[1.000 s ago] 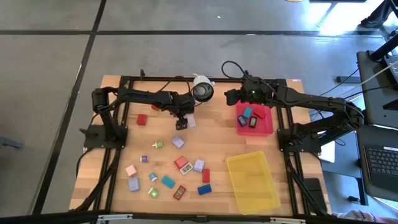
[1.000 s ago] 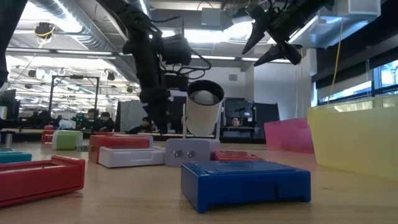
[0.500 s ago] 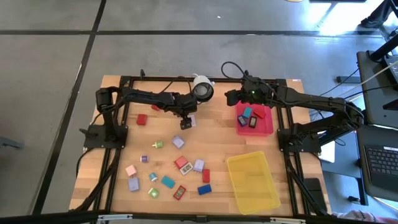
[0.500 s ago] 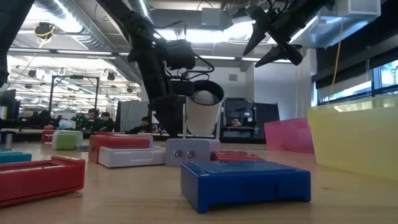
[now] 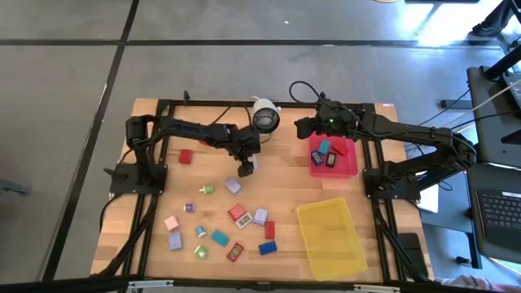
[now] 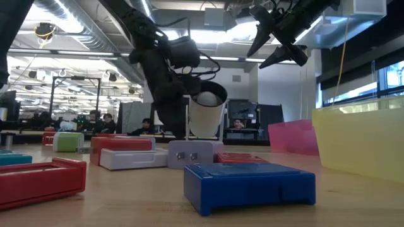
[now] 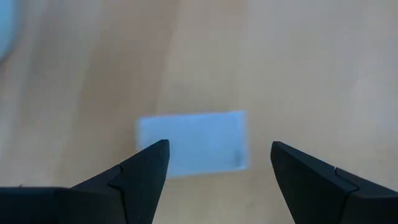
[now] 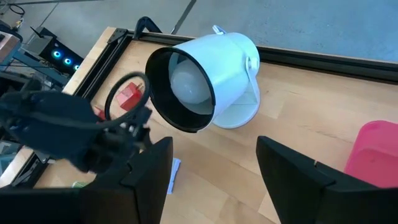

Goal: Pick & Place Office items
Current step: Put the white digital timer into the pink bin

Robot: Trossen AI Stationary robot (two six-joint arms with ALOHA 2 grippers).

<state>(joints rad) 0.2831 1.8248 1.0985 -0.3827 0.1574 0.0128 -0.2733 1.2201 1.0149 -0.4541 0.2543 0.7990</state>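
Left gripper [image 7: 217,163] over the pale lilac flat block [image 7: 193,142]

The block lies on the wood beside the white round lamp [image 5: 264,119], right under the spread fingers, its long side running from one finger to the other. The left arm is nearer. It has slid closer to the block. The right gripper [image 6: 278,47] waits, fingers apart, above the pink tray [image 5: 346,166].

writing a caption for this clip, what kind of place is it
Probably a robotics lab or open workshop. Two arms are mounted on a wooden table in a black frame, with a monitor and people at desks behind, under exposed ducts and strip lights.
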